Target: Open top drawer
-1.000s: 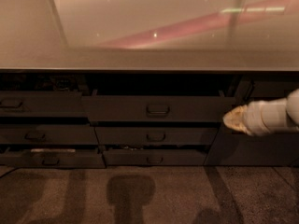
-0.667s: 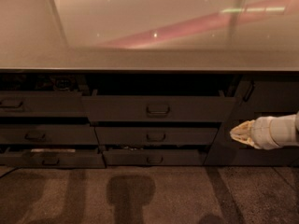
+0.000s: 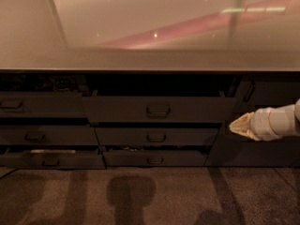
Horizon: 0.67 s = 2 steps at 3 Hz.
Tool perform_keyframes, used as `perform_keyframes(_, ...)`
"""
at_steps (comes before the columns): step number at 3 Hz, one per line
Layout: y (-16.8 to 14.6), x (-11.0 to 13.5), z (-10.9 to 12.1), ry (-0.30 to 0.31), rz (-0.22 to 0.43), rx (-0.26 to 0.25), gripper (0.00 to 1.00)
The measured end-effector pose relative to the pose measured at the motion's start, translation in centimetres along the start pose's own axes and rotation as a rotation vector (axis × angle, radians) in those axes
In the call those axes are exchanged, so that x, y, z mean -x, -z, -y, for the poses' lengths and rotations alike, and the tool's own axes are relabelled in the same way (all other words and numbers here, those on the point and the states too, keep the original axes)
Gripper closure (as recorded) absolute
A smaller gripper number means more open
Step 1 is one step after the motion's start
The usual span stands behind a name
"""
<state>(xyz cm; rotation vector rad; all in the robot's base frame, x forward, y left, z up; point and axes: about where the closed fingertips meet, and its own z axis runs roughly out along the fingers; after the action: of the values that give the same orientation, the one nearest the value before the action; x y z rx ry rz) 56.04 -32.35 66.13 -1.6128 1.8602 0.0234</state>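
Top drawer (image 3: 197, 109) stands pulled out beneath the tabletop (image 3: 140, 60), handle (image 3: 158, 110) free. My pincer (image 3: 236, 124) hangs just right of its front, tips opening apart, gripping nothing.

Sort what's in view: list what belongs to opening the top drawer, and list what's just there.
For the job:
- top drawer, the wide front in the middle column
- its pull handle
- gripper, right of that front, away from the handle

Just there:
- middle drawer and bottom drawer beneath it
- left drawers
- countertop
- carpet
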Motion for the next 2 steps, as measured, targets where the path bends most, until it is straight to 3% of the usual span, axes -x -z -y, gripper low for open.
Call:
perform_keyframes(1, 0.1, 0.5, 3.6, -0.036, -0.004, 0.030, 0.11)
perform_keyframes(2, 0.7, 1.8, 9.1, -0.068, -0.045, 0.017, 0.00)
